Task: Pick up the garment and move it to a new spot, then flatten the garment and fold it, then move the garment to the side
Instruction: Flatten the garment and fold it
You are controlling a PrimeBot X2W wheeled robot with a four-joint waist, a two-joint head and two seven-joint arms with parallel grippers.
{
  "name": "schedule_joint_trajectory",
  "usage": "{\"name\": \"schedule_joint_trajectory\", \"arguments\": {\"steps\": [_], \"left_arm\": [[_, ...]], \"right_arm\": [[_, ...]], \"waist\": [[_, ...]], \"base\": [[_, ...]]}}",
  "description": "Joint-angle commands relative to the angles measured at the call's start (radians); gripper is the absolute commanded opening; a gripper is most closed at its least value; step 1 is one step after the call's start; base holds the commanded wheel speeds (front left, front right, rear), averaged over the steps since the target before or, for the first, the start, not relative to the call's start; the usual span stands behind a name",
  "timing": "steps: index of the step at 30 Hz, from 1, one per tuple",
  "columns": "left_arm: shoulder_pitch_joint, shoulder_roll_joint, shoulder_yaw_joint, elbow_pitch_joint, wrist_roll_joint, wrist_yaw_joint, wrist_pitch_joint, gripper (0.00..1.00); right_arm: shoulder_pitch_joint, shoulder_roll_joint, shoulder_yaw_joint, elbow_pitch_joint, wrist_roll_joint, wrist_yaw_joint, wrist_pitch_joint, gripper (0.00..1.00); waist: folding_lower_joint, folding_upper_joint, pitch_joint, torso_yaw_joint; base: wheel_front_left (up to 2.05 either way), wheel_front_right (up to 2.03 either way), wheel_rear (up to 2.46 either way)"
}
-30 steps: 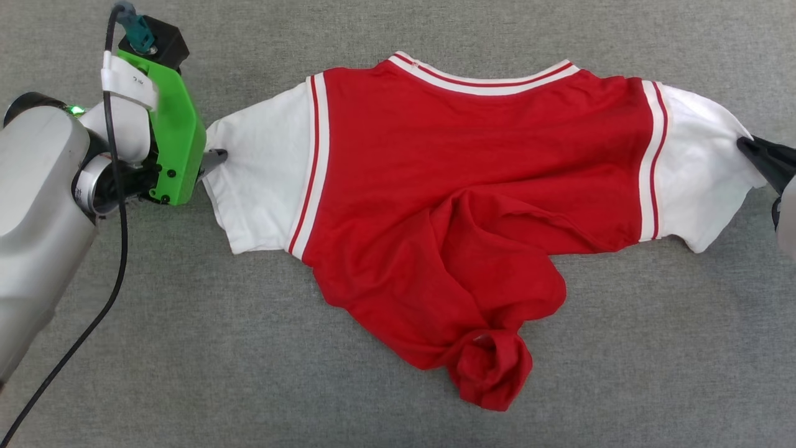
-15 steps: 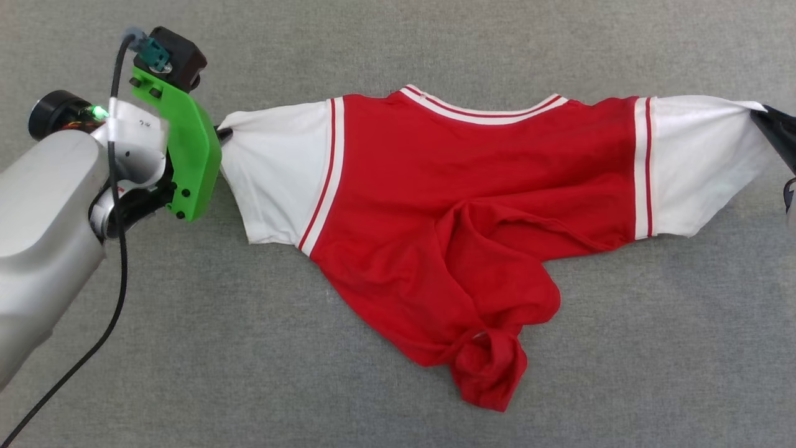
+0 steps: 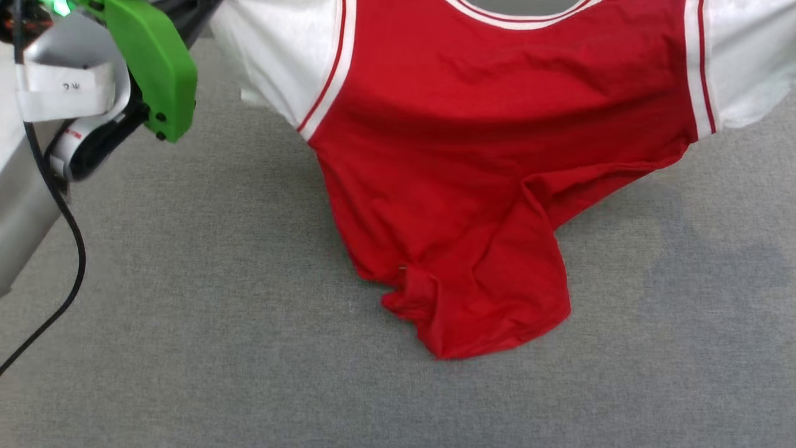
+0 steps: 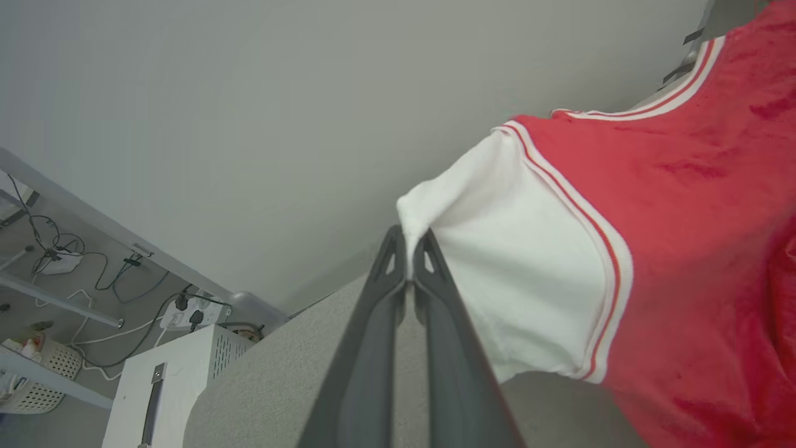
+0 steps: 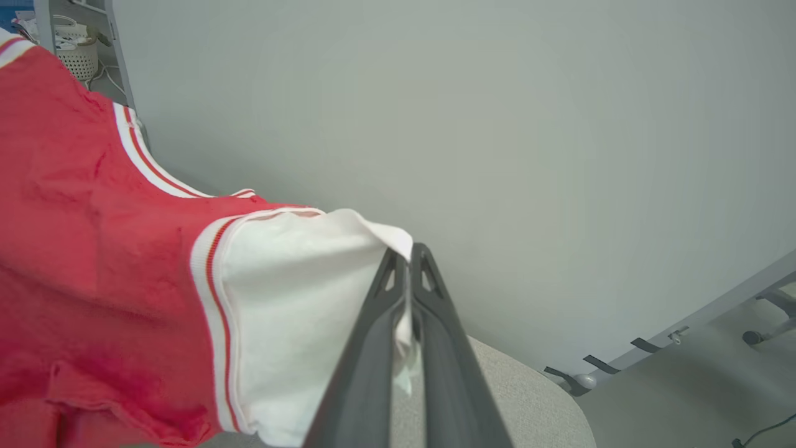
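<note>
The left fingers (image 4: pixel 373 336) are closed, pinching the tip of one white sleeve. The right fingers (image 5: pixel 438 348) are closed on the tip of the other. Between them hangs the bright red thin-fabric T-shirt with white short sleeves (image 3: pixel 472 155), raised over the grey cloth-covered surface (image 3: pixel 186 342), with its bunched hem seemingly touching it. Its sleeve-to-sleeve axis runs left to right, collar far, hem near. This looks like the pick-up-and-move step. The next move calls for carrying it at even tension, then laying it down hem first.
</note>
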Motion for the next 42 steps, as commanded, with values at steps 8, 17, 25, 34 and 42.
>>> {"name": "schedule_joint_trajectory", "arguments": {"steps": [8,17,25,34,42], "left_arm": [[-0.198,-0.061,0.059,0.036,0.073,0.039,-0.052,0.0],[-0.476,-0.145,0.114,0.227,0.15,0.031,-0.128,0.0],[-0.662,-0.191,0.14,0.391,0.183,0.004,-0.211,0.0],[-0.7,-0.227,0.129,0.557,0.169,-0.022,-0.309,0.0],[-0.545,-0.227,0.095,0.618,0.109,-0.029,-0.388,0.0]], "right_arm": [[-0.26,0.037,0.035,0.051,-0.077,-0.001,0.039,0.0],[-0.645,0.128,0.103,0.224,-0.125,-0.001,0.061,0.0],[-0.909,0.181,0.165,0.394,-0.135,-0.001,0.018,0.0],[-1.029,0.231,0.283,0.542,-0.129,-0.001,-0.065,0.0],[-0.902,0.237,0.399,0.592,-0.037,-0.001,-0.169,0.0]], "waist": [[0.0,0.0,0.073,-0.001],[0.0,0.0,0.181,-0.016],[0.0,0.0,0.236,-0.014],[0.0,0.0,0.299,-0.016],[0.0,0.0,0.27,-0.013]], "base": [[0.0,0.0,0.0],[0.0,0.0,0.0],[0.0,0.0,0.0],[0.0,0.0,0.0],[0.0,0.0,0.0]]}}
